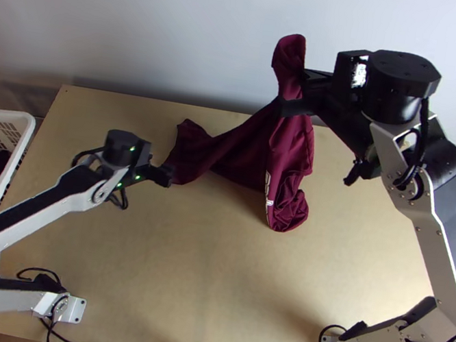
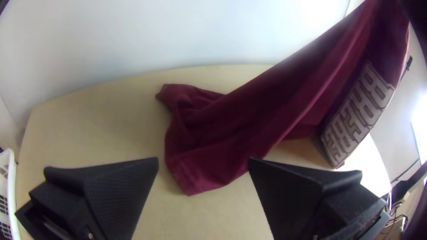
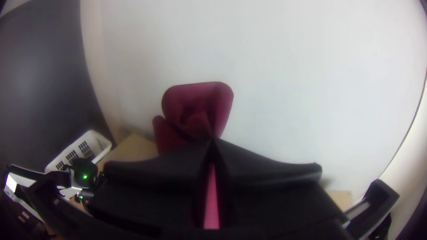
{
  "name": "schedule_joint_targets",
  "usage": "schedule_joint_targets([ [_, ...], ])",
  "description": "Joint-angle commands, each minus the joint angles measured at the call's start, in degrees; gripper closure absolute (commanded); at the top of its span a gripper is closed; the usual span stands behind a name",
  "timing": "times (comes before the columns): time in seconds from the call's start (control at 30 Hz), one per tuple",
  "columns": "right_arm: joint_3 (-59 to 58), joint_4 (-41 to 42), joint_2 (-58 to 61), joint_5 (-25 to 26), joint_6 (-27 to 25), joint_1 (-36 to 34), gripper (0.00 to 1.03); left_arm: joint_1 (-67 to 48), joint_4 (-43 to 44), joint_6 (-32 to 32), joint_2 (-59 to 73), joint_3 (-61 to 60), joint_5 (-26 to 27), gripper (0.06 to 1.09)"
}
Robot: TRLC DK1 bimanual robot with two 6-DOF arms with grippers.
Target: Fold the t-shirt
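The maroon t-shirt (image 1: 295, 140) hangs bunched from my right gripper (image 1: 294, 91), raised high above the table's far part; one end trails left onto the tabletop. In the right wrist view my right gripper (image 3: 212, 144) is shut on a pinch of the shirt (image 3: 198, 104), a flap standing up beyond the fingertips. My left gripper (image 1: 166, 174) is by the trailing end in the top view. In the left wrist view, my left gripper (image 2: 203, 161) is open, with the shirt's lower end (image 2: 209, 151) lying beyond its fingers. Light lettering (image 2: 356, 115) shows on the hanging part.
A white basket (image 1: 23, 131) with dark and pinkish cloth stands off the table's left side. Bare wooden table (image 1: 164, 265) lies in front of the shirt. A pale wall rises behind the table's far edge. Cables run along the near edge.
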Motion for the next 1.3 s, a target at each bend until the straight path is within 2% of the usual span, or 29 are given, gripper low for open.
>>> schedule_joint_targets([
  [0.0,-1.4,-0.2,-2.0,-0.1,0.4,-0.3,0.97,0.2,2.3,2.4,12.0,5.1,0.0,0.11],
  [0.17,-1.7,-0.3,-2.1,-0.1,0.4,-0.4,0.97,0.0,0.6,4.4,16.4,7.1,0.8,0.11],
  [0.3,-1.7,-0.3,-2.0,-0.1,0.5,-0.4,0.97,-1.8,0.3,6.5,16.8,6.6,3.6,0.11],
  [0.5,-1.8,-0.3,-1.0,-0.2,0.6,-0.4,0.97,-6.3,1.2,10.6,18.8,6.6,3.6,0.11],
  [0.73,-1.9,-0.2,-0.6,-0.2,0.8,-0.4,0.97,-9.2,2.8,11.5,19.4,8.4,3.5,0.11],
  [0.9,-1.7,-0.3,-0.7,-0.2,1.0,-0.4,0.97,-10.4,5.2,12.3,22.7,9.5,1.5,0.11],
  [1.13,-1.8,-0.5,-1.0,-0.2,1.2,-1.2,0.97,-12.2,7.5,11.0,25.1,11.7,1.2,0.11],
  [1.27,-1.8,-0.5,-1.3,-0.2,1.3,-1.3,0.97,-13.3,9.0,10.7,29.6,14.0,-2.0,0.11],
])
